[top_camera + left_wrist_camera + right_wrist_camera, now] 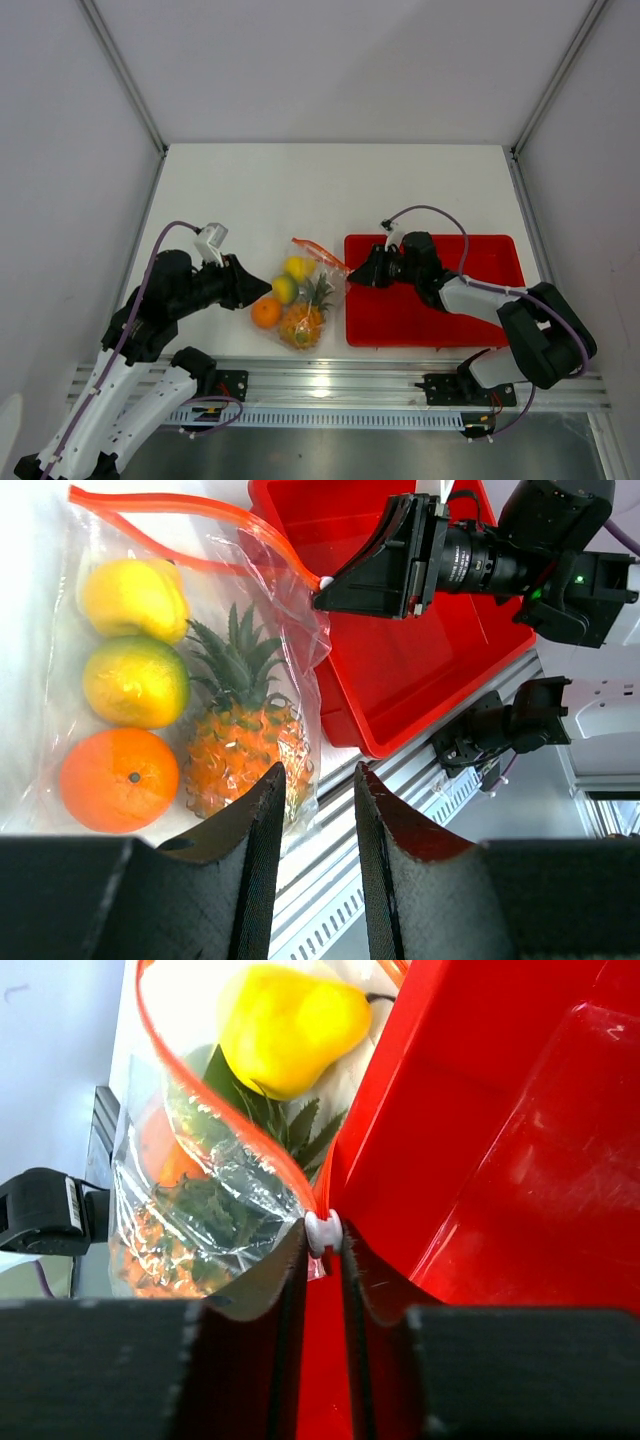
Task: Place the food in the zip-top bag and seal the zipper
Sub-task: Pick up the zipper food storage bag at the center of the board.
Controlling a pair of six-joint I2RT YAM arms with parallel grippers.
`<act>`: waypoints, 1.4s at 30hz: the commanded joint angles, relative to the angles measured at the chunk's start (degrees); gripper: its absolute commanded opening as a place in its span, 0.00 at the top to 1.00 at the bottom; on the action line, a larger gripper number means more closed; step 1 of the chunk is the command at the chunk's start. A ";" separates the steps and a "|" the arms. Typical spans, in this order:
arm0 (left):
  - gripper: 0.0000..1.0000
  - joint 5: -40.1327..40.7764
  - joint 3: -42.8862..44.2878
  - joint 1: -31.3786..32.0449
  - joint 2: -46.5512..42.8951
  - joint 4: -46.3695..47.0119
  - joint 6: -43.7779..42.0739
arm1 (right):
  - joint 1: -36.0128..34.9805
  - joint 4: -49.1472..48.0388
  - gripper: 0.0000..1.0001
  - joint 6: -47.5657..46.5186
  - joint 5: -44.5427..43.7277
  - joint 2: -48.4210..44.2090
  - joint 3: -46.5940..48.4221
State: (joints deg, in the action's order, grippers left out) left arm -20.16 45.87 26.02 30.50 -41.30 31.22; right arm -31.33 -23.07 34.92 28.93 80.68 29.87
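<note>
Here the right claw (324, 1245) pinches the white slider (323, 1230) at the tray-side end of the zipper (150, 498), whose mouth gapes. The zip-top bag (290, 670), fruit apparently all inside, lies on the surface (300, 180) against the red tray (480, 300). The strip runs leftward and away from that claw, so the sealing pull likely goes there; the left claw (317, 775), fingers apart and empty, hovers beside the pineapple (240, 750).
</note>
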 commanded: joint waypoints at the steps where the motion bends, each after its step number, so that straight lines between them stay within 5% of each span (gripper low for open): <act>1: 0.64 -0.40 2.03 -0.18 0.44 0.34 -1.25 | 0.13 -1.98 0.83 -0.55 -0.36 1.05 2.21; 7: 0.64 -0.14 1.68 -0.18 0.61 0.43 -1.34 | -0.04 4.07 1.00 -4.14 -3.08 -1.84 5.28; 17: 0.64 0.56 2.47 -0.18 -0.53 0.52 -1.08 | -2.41 16.74 1.00 -14.42 -0.81 -7.82 14.77; 28: 0.63 1.97 9.59 -0.18 -6.23 0.43 -5.82 | -17.35 29.65 1.00 -25.77 -1.06 -9.05 30.32; 42: 0.34 -24.30 10.30 -0.18 -8.01 11.68 -18.29 | -23.69 27.82 1.00 -26.66 0.60 -12.75 29.64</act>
State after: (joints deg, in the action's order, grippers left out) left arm -35.42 56.03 26.02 20.91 -33.52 17.82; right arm -54.65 7.18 8.51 27.70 68.69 58.74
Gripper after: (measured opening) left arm 0.650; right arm 0.064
